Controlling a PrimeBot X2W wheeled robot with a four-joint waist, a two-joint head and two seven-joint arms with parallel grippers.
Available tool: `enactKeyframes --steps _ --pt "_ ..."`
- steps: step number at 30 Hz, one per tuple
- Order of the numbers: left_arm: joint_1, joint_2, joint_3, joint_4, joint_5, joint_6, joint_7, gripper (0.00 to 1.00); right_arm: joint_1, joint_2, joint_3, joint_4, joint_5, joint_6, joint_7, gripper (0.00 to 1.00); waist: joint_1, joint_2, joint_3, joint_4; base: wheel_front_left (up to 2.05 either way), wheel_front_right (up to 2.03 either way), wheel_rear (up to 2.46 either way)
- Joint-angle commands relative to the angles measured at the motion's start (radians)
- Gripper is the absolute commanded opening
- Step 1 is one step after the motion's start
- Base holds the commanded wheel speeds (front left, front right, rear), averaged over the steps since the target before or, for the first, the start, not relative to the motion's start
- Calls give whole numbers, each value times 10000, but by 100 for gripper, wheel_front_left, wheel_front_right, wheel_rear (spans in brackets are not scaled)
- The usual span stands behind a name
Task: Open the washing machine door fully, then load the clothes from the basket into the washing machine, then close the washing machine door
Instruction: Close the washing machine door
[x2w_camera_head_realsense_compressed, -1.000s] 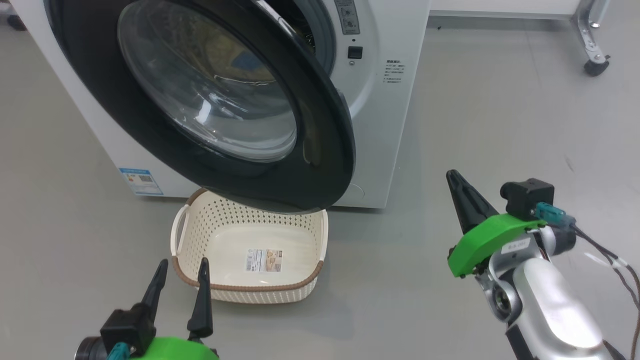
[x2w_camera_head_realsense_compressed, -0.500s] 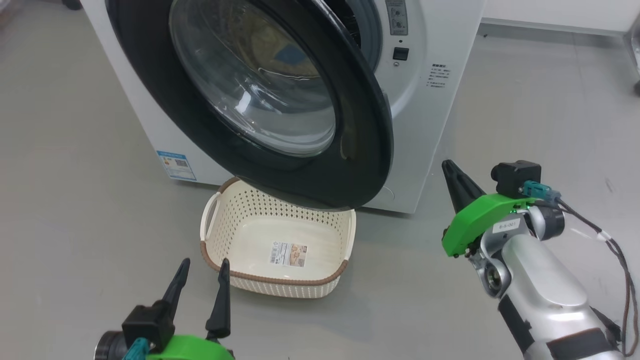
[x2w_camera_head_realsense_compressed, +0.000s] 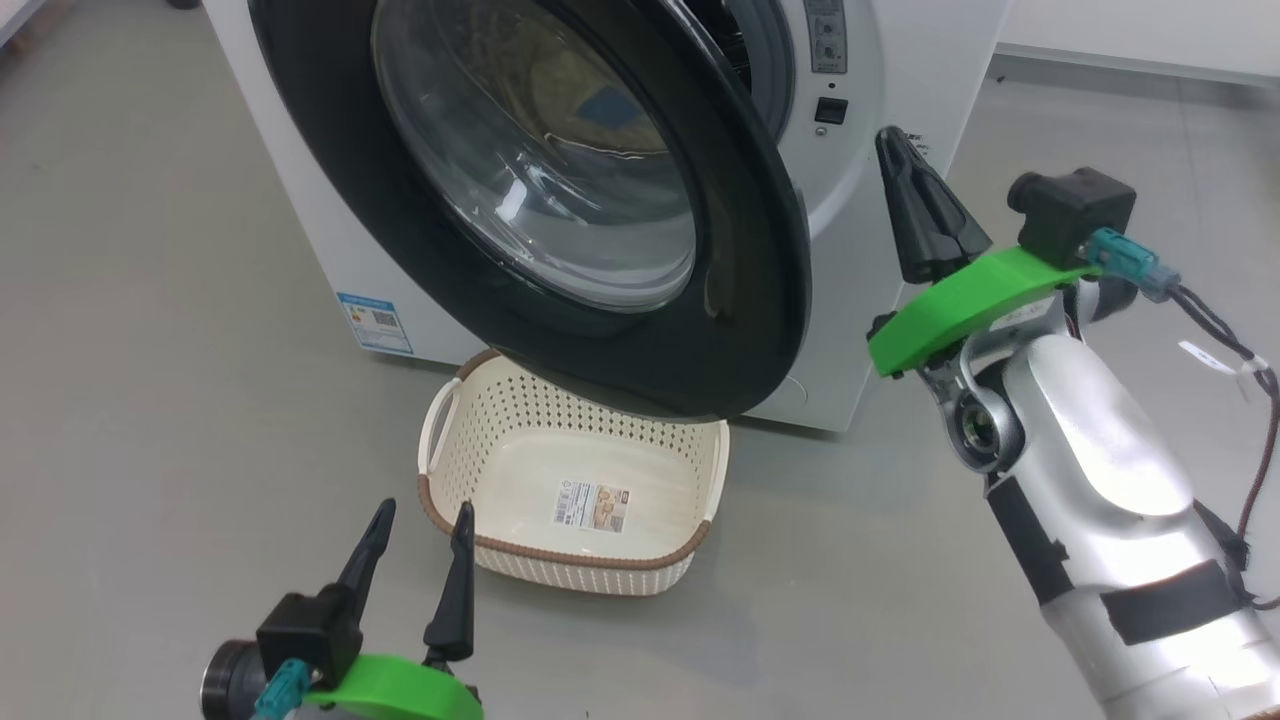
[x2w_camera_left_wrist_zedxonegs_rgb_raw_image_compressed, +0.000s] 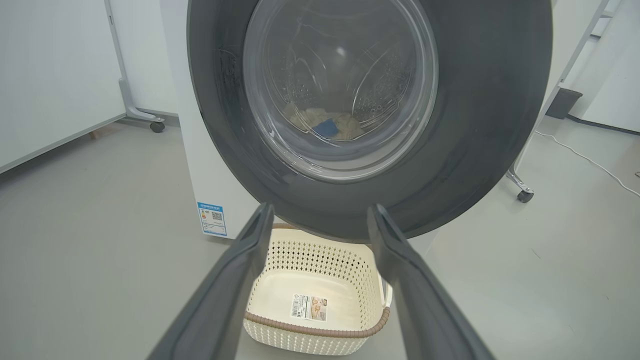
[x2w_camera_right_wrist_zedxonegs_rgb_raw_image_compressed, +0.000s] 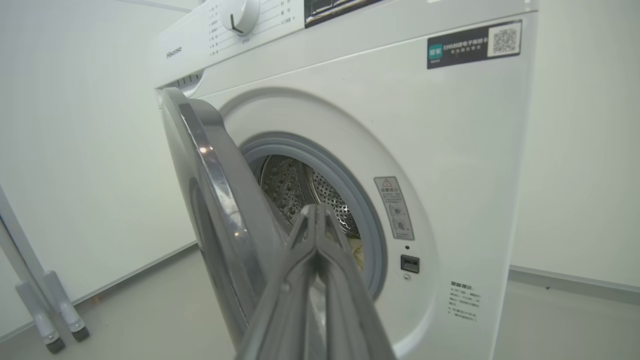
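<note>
closed right claw (x2w_camera_head_realsense_compressed: 895, 140) has risen beside the washing machine door (x2w_camera_head_realsense_compressed: 760, 300).

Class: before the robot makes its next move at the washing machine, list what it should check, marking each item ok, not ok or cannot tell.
1. Basket emptied: ok, it holds just its label.
2. Clothes inside the drum: ok, seen through the door's glass.
3. Washing machine door closed: not ok, it stands ajar above the basket.
4. Right gripper free to push: ok, shut, holding nothing, beside the door's free edge, apart from it.
5. Left gripper out of the door's way: ok, open, low by the basket's near side.
6. Fabric clear of the gasket: cannot tell.
</note>
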Motion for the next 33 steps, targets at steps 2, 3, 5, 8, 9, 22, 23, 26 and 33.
enactKeyframes --steps 2,3,5,8,9,22,23,26,33 --pt "-504 99 346 -311 56 23 -38 100 -514 59 385 -854 -25 42 -77 0 -1 0 4 9 0 0 0" --pt "-500 101 341 -304 54 31 -40 100 -504 59 584 -1163 -16 42 9 0 -1 0 3 12 0 0 0" --pt "-477 104 338 -279 51 63 -45 100 -440 59 1048 -1743 15 42 263 0 -1 0 7 29 0 0 0" --pt "-492 82 318 -269 39 74 -61 100 -226 59 1592 -2341 49 42 743 0 -1 0 60 88 0 0 0" --pt "-510 91 304 -243 70 110 -67 100 -34 59 1813 -2481 23 42 1049 0 -1 0 94 125 0 0 0" --pt "-687 -13 189 -115 50 83 -146 100 -169 59 1775 -1374 -155 42 1571 0 -1 0 372 235 0 0 0" --pt "-702 -26 167 -102 54 74 -152 100 -257 59 1757 -1219 -155 42 1567 0 -1 0 387 254 0 0 0" --pt "-766 -71 127 -75 45 47 -169 100 -543 59 1685 -803 -151 42 1531 0 -1 0 474 293 0 0 0" --pt "-935 -153 67 15 61 2 -218 100 -1113 59 1522 61 -60 42 1452 0 -1 0 683 377 0 0 0"
